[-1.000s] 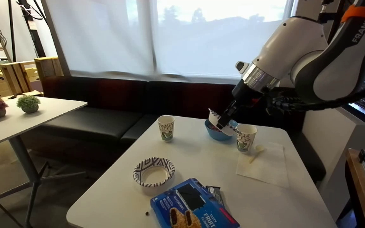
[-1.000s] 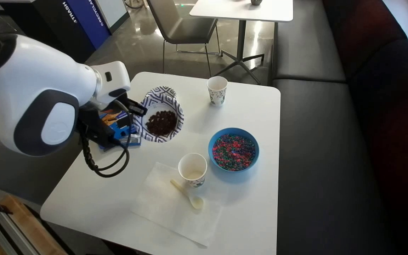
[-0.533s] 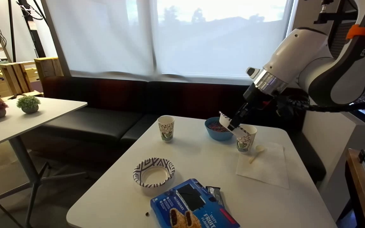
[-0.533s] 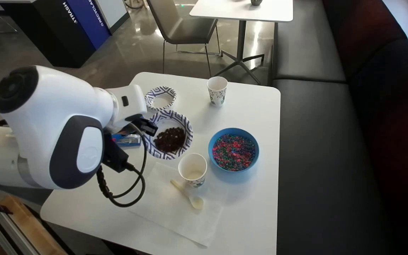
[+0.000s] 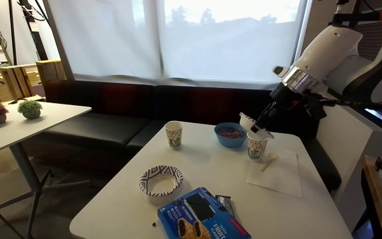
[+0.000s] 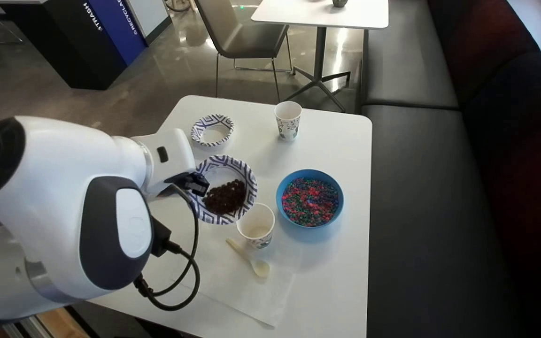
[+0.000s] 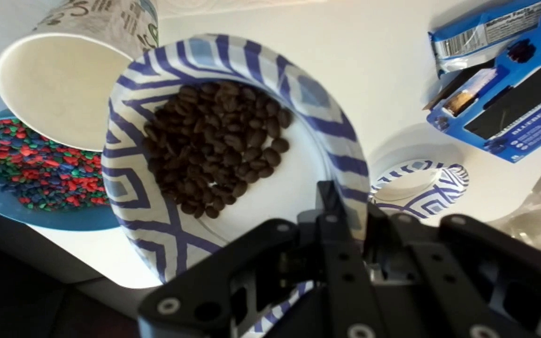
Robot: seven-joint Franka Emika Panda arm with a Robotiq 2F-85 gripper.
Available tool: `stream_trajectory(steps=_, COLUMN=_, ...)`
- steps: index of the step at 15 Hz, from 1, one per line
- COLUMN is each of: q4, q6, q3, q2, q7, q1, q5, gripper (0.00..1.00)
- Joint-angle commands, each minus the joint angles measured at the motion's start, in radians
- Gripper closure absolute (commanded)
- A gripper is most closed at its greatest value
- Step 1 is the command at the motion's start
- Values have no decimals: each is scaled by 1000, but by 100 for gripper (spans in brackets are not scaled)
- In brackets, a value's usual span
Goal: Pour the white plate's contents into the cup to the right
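My gripper point(image 5: 254, 127) is shut on the rim of the white plate point(image 5: 246, 122), which has a purple-blue patterned rim. In the wrist view the gripper point(image 7: 351, 202) pinches the edge of the plate point(image 7: 294, 188). The contents, dark brown beans point(image 7: 214, 145), lie heaped on the side away from the fingers, near the cup; they also show in an exterior view point(image 6: 226, 197). The plate is tilted. The cup point(image 5: 256, 148), white with printed marks, stands upright; its inside point(image 6: 256, 227) shows no beans. The plate's rim overlaps the cup's rim in view; I cannot tell whether they touch.
A blue bowl point(image 5: 230, 142) with coloured bits stands beside the cup. A spoon point(image 6: 247, 258) lies on a napkin point(image 6: 233, 295) close by. Another printed cup point(image 5: 174, 134), another patterned plate point(image 5: 161, 183) and a blue snack box point(image 5: 201, 212) are on the table.
The plate has moved from in front of the blue bowl to the cup, rightward in an exterior view, with the arm. The beans stay in it. The gripper keeps its hold.
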State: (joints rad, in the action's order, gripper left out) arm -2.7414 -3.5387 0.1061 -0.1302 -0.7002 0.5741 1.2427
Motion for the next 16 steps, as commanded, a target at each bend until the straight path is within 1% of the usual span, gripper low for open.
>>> stream_trajectory(steps=1, q4=-5, q6=-94, q3=-39, q2=44, q7=-126, q1=60, q5=213, gripper=98)
stream_trajectory(steps=5, q4=-7, q6=-185, q3=-84, q2=73, q7=-183, q1=103, q5=361, gripper=98)
stream_trajectory(steps=7, q4=12, q6=-223, q3=-95, q2=60, q7=-205, q1=111, q5=419, gripper=98)
stream_trajectory(steps=8, q4=26, q6=-234, q3=-98, q2=54, q7=-206, q1=113, q5=417, gripper=98)
stream_trajectory(steps=9, q4=5, q6=-210, q3=-92, q2=51, q7=-157, q1=106, q5=366, gripper=94)
stream_trajectory(steps=13, q4=18, q6=-216, q3=-96, q2=51, q7=-165, q1=109, q5=377, gripper=94)
stream_trajectory(steps=14, q4=18, q6=-216, q3=-96, q2=51, q7=-165, q1=109, q5=377, gripper=98)
stream_trajectory(steps=16, q4=44, q6=-243, q3=-96, q2=13, q7=-163, q1=111, q5=391, gripper=98)
